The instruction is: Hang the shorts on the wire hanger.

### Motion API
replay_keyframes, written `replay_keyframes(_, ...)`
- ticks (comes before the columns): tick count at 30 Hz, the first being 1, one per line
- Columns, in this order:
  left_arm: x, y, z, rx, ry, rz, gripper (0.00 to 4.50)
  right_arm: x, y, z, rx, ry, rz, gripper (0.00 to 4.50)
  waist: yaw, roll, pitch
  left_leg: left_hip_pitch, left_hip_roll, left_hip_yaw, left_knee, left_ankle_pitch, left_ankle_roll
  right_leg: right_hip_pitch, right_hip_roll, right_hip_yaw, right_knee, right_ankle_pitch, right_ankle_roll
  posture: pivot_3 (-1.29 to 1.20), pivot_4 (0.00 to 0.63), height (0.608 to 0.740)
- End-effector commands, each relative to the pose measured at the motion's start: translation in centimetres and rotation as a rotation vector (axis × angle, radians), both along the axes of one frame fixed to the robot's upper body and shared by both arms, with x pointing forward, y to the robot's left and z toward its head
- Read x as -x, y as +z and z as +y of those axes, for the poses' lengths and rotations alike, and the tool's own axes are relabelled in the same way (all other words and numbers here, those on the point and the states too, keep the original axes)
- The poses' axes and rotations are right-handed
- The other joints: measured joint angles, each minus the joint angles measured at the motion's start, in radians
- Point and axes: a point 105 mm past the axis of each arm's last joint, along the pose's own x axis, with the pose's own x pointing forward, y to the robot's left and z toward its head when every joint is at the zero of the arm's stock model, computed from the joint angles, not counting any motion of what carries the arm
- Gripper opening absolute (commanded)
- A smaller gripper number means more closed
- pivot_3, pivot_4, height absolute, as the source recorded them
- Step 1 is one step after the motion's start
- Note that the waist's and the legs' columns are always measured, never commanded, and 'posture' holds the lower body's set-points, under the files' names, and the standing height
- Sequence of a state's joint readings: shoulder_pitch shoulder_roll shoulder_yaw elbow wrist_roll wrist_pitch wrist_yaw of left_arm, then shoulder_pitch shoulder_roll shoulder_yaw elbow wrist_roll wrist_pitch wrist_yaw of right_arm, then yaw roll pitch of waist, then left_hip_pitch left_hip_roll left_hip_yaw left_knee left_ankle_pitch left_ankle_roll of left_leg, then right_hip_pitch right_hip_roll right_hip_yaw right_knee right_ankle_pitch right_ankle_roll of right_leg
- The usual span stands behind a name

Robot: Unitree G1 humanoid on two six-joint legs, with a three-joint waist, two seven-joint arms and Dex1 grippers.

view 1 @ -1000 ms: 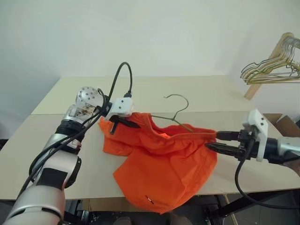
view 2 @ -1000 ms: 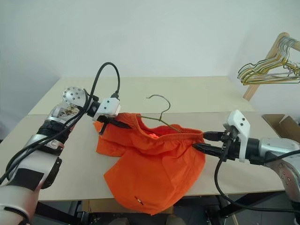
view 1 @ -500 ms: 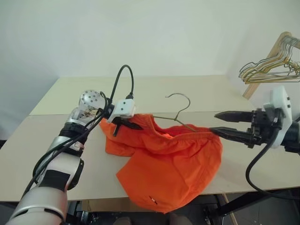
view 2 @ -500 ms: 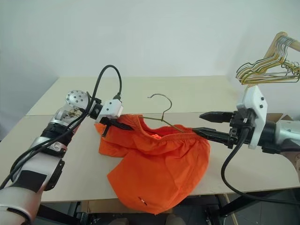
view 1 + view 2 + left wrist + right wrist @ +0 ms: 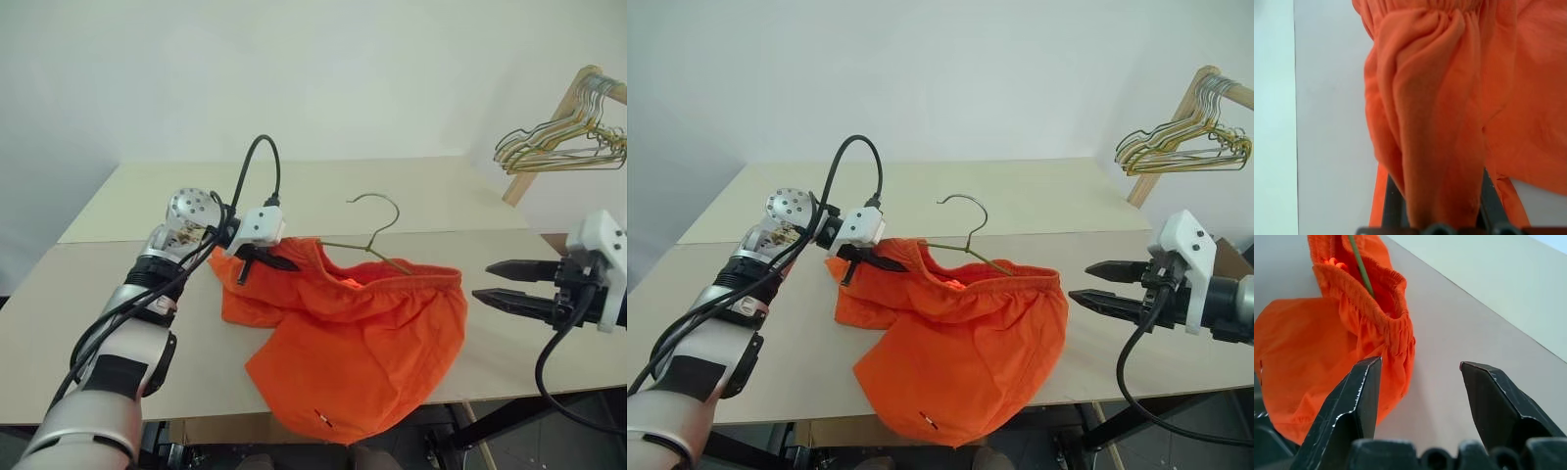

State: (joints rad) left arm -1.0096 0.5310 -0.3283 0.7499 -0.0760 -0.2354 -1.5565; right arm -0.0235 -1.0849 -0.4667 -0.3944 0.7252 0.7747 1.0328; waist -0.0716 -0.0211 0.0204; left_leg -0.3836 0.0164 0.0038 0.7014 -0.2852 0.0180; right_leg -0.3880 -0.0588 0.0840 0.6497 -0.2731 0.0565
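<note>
The bright orange shorts point(image 5: 358, 338) lie on the pale table, their lower part hanging over its front edge. My left gripper point(image 5: 263, 259) is shut on the waistband at the shorts' left end, and the bunched fabric point(image 5: 1440, 122) fills its fingers in the left wrist view. The thin wire hanger point(image 5: 377, 230) runs into the waistband opening, its hook standing up above the fabric. My right gripper point(image 5: 487, 280) is open, a little to the right of the waistband's right end and apart from it. The right wrist view shows the waistband point(image 5: 1382, 308) and hanger wire beyond its spread fingers.
A bunch of pale wire hangers point(image 5: 558, 137) hangs on a wooden rack at the back right. The table point(image 5: 333, 191) stretches bare behind the shorts. A cardboard box corner point(image 5: 1227, 257) sits beside the table on the right.
My right gripper let go of the waistband's right end, opened and drew back to the right. The shorts' right end now rests loose. The left gripper kept its hold.
</note>
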Motion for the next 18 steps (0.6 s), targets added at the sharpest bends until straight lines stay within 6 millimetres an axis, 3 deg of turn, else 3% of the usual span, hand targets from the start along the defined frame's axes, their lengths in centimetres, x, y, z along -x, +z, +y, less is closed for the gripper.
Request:
replay_keyframes(1, -0.1, 1.7, -0.2, 0.040, -0.005, -0.049, 0.00, 0.0, 0.5, 0.8, 0.003, 0.046, 0.000, 4.21, 0.002, 0.000, 0.000, 0.000, 0.000, 0.000, 0.000, 0.000, 0.000, 0.000, 0.000, 0.000, 0.000, 0.000, 0.000, -0.09, 0.000, 0.740)
replay_keyframes(2, -0.1, 1.7, -0.2, 0.040, -0.005, -0.049, 0.00, 0.0, 0.5, 0.8, 0.007, 0.051, 0.002, 4.48, 0.003, 0.000, 0.000, -0.001, 0.000, 0.000, 0.000, 0.000, 0.000, 0.000, 0.000, 0.000, 0.000, 0.000, 0.000, -0.09, 0.000, 0.740)
replay_keyframes(10, 0.2, 1.6, -0.2, 0.044, -0.008, -0.046, 0.00, -0.7, -0.5, 0.2, 0.010, 0.014, 0.093, 4.48, 0.011, 0.000, 0.000, -0.001, 0.000, 0.000, 0.000, 0.000, 0.000, 0.000, -0.001, 0.000, -0.001, 0.000, 0.000, -0.08, 0.000, 0.740)
replay_keyframes(18, 0.1, 1.8, -0.4, 0.047, -0.011, -0.053, 0.00, -1.4, -2.3, 3.3, 0.057, 0.151, 0.191, 4.48, 0.005, 0.000, 0.000, 0.000, 0.000, 0.000, 0.000, 0.000, 0.000, 0.000, 0.000, 0.000, 0.000, 0.000, 0.000, -0.08, 0.000, 0.740)
